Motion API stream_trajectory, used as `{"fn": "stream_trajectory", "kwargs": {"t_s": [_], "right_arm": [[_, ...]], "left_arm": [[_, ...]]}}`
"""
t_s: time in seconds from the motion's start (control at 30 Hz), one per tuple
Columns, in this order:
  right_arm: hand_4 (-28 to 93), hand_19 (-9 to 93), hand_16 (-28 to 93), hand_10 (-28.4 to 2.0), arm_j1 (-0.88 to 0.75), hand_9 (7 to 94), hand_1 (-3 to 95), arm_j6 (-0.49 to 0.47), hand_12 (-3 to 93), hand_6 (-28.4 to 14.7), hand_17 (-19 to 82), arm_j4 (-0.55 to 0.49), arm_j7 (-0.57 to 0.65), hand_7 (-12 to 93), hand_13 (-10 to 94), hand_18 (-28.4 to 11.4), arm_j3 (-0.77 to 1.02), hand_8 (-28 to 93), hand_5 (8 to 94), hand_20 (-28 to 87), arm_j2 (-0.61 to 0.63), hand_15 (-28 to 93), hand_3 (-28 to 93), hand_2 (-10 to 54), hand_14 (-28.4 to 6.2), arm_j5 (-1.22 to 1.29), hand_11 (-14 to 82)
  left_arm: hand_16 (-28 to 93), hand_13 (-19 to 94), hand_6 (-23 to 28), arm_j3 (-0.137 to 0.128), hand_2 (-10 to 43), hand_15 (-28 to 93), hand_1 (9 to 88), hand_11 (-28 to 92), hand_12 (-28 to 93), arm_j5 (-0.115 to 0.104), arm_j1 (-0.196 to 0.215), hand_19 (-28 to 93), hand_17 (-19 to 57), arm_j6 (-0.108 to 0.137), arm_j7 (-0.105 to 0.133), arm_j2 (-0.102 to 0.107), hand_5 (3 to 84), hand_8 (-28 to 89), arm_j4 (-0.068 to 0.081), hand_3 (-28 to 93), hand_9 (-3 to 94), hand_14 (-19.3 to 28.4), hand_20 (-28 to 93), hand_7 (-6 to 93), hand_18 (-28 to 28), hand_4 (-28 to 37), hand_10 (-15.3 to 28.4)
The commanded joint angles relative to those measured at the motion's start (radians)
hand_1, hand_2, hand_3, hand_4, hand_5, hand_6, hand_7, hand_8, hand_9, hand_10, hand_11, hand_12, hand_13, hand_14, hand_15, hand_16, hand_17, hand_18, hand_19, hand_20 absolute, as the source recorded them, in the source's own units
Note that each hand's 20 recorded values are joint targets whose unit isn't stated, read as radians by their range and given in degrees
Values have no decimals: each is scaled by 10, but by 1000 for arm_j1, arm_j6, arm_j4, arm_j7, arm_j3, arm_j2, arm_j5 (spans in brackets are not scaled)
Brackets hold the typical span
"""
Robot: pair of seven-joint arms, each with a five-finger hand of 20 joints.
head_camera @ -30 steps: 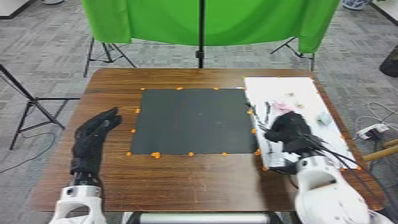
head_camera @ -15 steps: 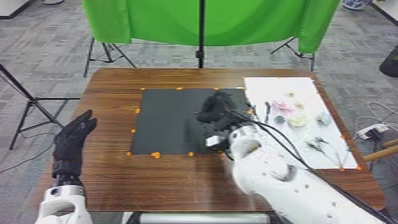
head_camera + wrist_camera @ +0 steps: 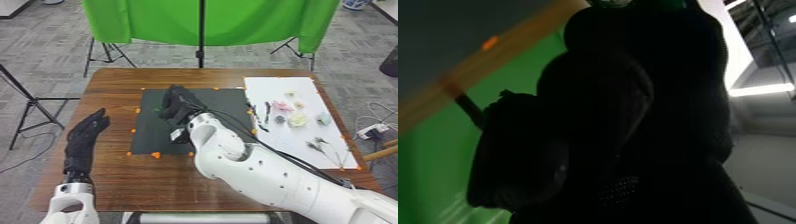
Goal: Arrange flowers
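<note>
My right hand (image 3: 180,104) is over the left part of the dark mat (image 3: 209,142), its fingers curled round a small green piece (image 3: 159,109) by the fingertips. The black glove of that hand (image 3: 620,105) is close up in the right wrist view, with a pale scrap of the green piece (image 3: 611,3) at its tips. Flowers lie on the white sheet (image 3: 266,85) to the right: a pink one (image 3: 282,106), a cream one (image 3: 298,119), a pale blue one (image 3: 323,118) and dark sprigs (image 3: 317,146). My left hand (image 3: 86,131) hovers left of the mat, fingers straight.
Orange markers (image 3: 155,155) edge the mat on the brown table (image 3: 169,185). The right arm stretches across the lower right of the table, beside the white sheet. A green cloth (image 3: 213,25) hangs on stands behind the table.
My right hand has left the flowers on the white sheet and crossed to the left over the dark mat. My left hand swung a little left, then partly back.
</note>
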Motion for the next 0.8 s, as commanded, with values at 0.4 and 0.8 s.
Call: {"fn": "stream_trajectory", "kwargs": {"t_s": [0.4, 0.8], "right_arm": [[88, 810, 247, -149, -52, 872, 610, -94, 246, -48, 751, -31, -3, 240, 937, -23, 22, 5, 799, 444, 31, 504, 148, -95, -25, -62, 323], [-52, 920, 312, -156, -68, 852, 283, -386, 262, -53, 694, -86, 55, 136, 937, -77, 30, -73, 780, 381, 79, 494, 664, 41, -46, -101, 328]], "left_arm": [[54, 297, 22, -9, -95, 173, 264, 133, 171, 5, -6, 46, 5, -111, -11, -9, 397, -44, 15, 659, 395, 154, 205, 104, 138, -205, 111], [58, 298, 24, -8, -95, 173, 259, 135, 173, 6, -4, 46, 4, -128, -26, -22, 403, -44, 18, 660, 400, 156, 206, 105, 139, -209, 113]]}}
